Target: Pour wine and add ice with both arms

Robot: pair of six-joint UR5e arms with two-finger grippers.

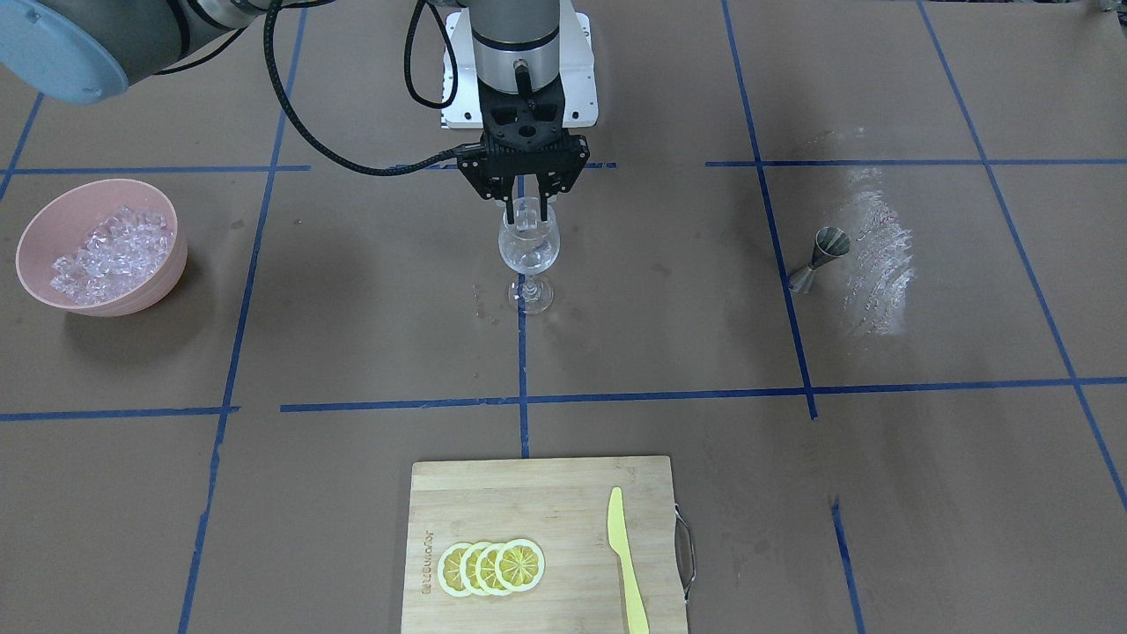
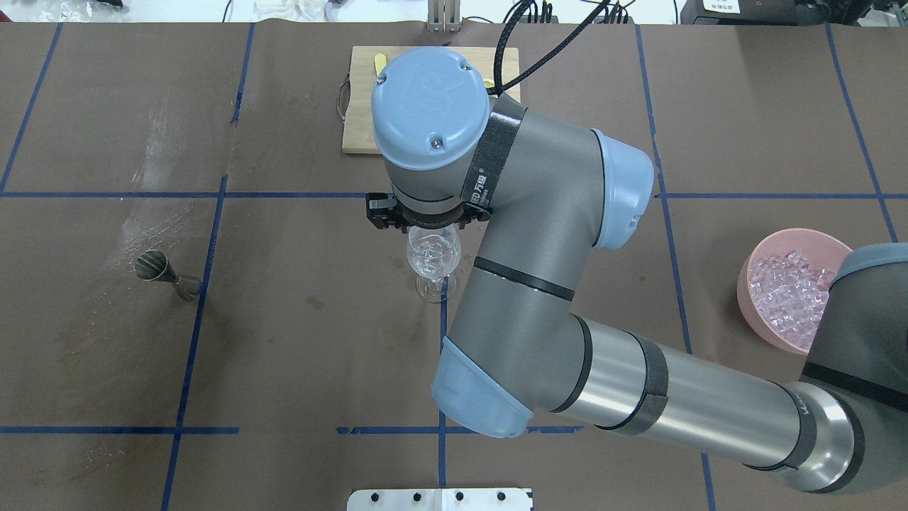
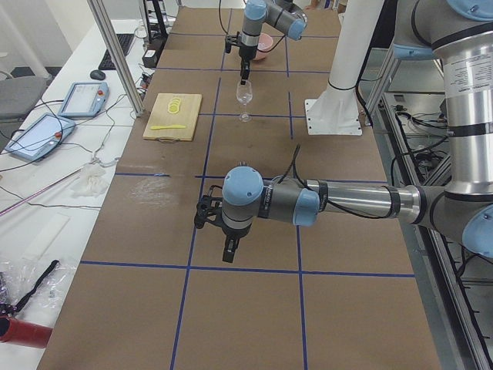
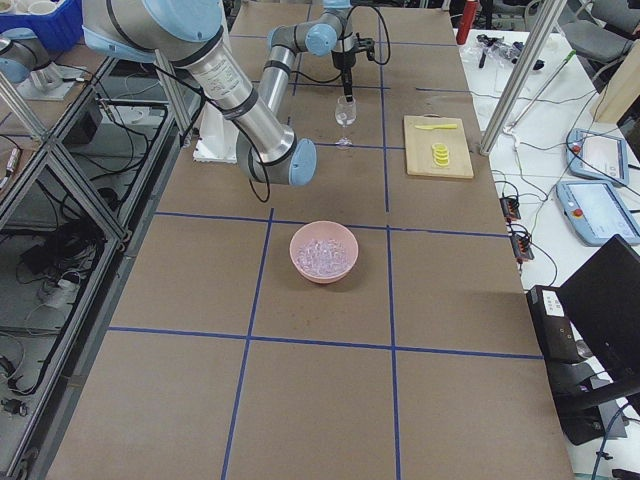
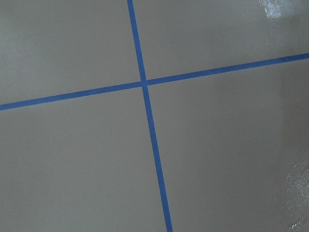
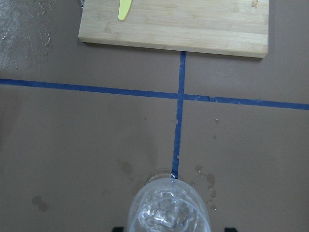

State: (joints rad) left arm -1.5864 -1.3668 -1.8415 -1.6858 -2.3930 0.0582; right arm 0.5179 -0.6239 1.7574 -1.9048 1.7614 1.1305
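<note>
Ice cube (image 1: pixel 529 211) released over the wine glass (image 1: pixel 528 251)

The right hand (image 1: pixel 527 220) is opening to let go of a single ice cube, and it's lined up right at the rim of the wine glass directly below it, probably so the cube lands inside and not on the table (image 1: pixel 669 291). A few cubes can be seen in the wine glass. The rest of the ice (image 1: pixel 110 255) is piled in a pink bowl (image 1: pixel 53 207) well off to the hand's side. The left hand (image 3: pixel 229 253) is parked far away; whether it's wide or narrow can't be told.
</note>
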